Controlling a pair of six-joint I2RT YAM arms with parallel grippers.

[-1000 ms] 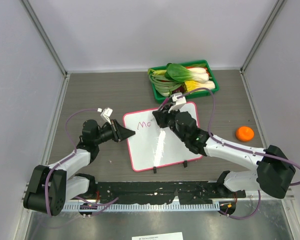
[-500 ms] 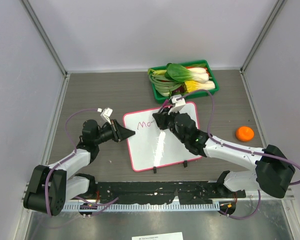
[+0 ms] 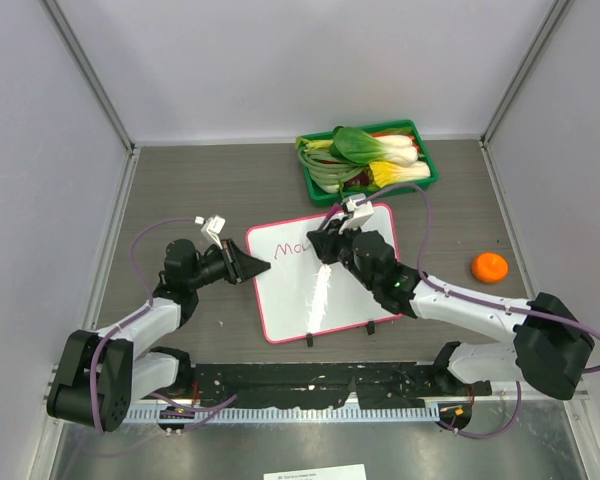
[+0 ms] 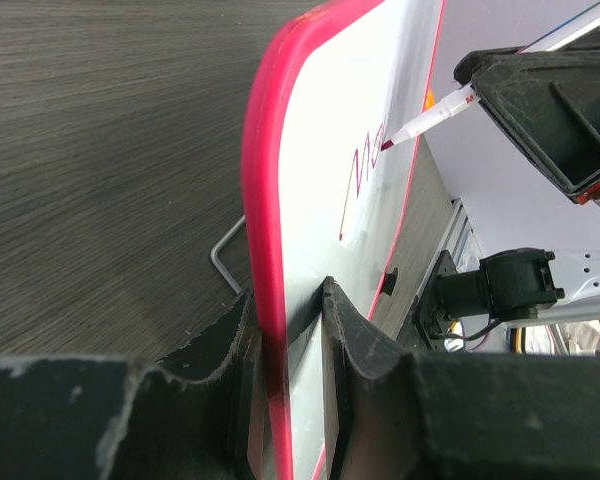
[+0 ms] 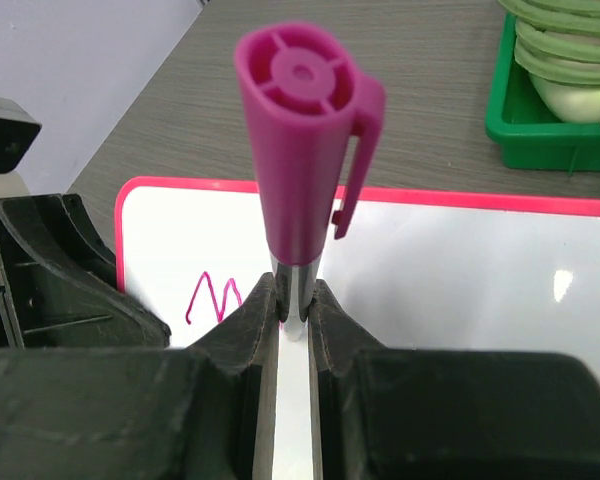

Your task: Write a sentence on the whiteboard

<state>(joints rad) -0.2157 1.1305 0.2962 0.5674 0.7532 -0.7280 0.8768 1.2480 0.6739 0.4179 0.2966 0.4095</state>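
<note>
The whiteboard [image 3: 325,295], white with a pink-red frame, stands at a slant on the table's middle with pink letters [image 3: 298,247] at its upper left. My left gripper [image 3: 261,265] is shut on the board's left edge; the left wrist view shows its jaws [image 4: 285,295] pinching the pink frame [image 4: 268,160]. My right gripper [image 3: 321,247] hovers over the board's top, shut on a magenta-capped marker [image 5: 300,150]. The marker's tip [image 4: 390,143] touches the white surface just after the letters. In the right wrist view the board [image 5: 460,260] stands in front of the gripper [image 5: 293,290].
A green tray [image 3: 428,176] of bok choy and other vegetables stands just beyond the board's top edge. An orange [image 3: 490,267] lies at the right. A bent metal wire shows behind the board.
My right gripper has shifted a little to the right along the board's top with the marker, and the pink writing has grown by a stroke. The left gripper has not moved.
</note>
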